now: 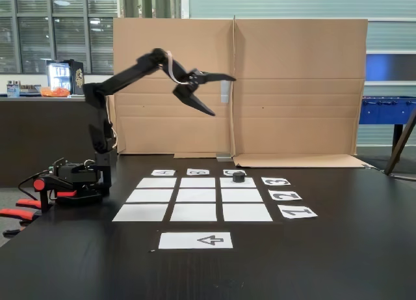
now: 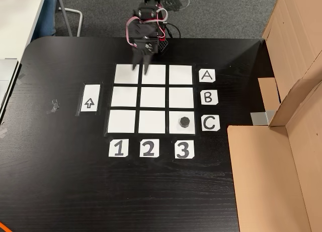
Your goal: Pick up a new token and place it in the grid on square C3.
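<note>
Tool hangs high above the grid, jaws spread wide and carrying nothing. Taking the grid as landmark and going near to far in the side-on fixed view: the arrow sheet lies in front of it, the number cards flank its right edge, and the token stands upright on square C3, the far right corner where the C card and the 3 card meet. By my judgement the placement is done; only pulling the arm back remains. No containers stand on the dark surface.
</note>
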`<state>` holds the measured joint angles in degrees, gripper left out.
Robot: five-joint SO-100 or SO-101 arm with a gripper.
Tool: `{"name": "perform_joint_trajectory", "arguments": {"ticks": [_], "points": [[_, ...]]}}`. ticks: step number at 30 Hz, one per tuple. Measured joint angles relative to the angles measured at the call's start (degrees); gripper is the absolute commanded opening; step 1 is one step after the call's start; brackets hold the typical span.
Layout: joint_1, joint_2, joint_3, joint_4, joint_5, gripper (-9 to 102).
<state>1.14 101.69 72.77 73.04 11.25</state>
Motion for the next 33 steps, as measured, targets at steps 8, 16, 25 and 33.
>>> {"name": "perform_joint_trajectory", "arguments": {"ticks": [8, 16, 25, 33], "points": [[15.38, 14.33, 9.76, -4.39, -6.68, 38], [32.70, 26.72, 21.71, -12.57, -12.74, 15], [46.93, 36.91, 35.07, -22.15, -16.52, 5], [56.87, 46.85, 49.57, -27.77, -16.61, 0]]}}
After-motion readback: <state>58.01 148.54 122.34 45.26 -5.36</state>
